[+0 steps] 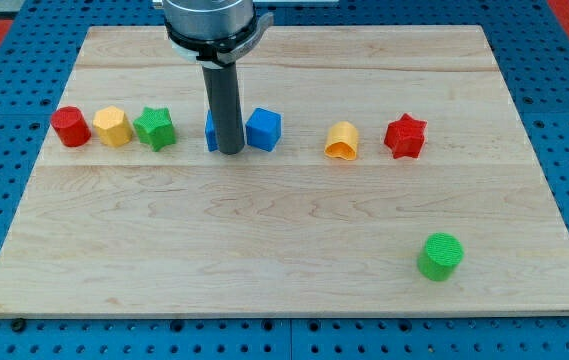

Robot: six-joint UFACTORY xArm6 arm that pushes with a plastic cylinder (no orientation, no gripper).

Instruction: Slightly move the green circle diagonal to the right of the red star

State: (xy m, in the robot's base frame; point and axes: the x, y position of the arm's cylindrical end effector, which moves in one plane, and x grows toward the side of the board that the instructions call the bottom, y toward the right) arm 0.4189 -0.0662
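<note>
Green circle [441, 256]: nearest to the camera, near the view's bottom right of the desk [264, 250]; it stands alone, well apart from every other block.
Red star [405, 136]: in the row across the middle, at the row's right end; the green circle lies below it and a little to the view's right, so already roughly diagonal.
Row of blocks: from the view's left, a red cylinder [70, 127], a yellow block [113, 126], a green star [154, 129], a blue block [210, 131] partly hidden behind the rod, a blue cube [263, 129], a yellow block with a hollow [342, 141]; then the red star.
End effector: a plain rod with no jaws, so it holds nothing and has nothing to open; my tip [229, 152] rests on the desk between the two blue blocks, just beside both.
Step in hand: I judge the approach is not yet begun; my tip is far from the green circle.
Next move: my tip must leave the row without disturbing the blue blocks; then travel to the green circle and give only a short push; a long push could spoil the diagonal place.
</note>
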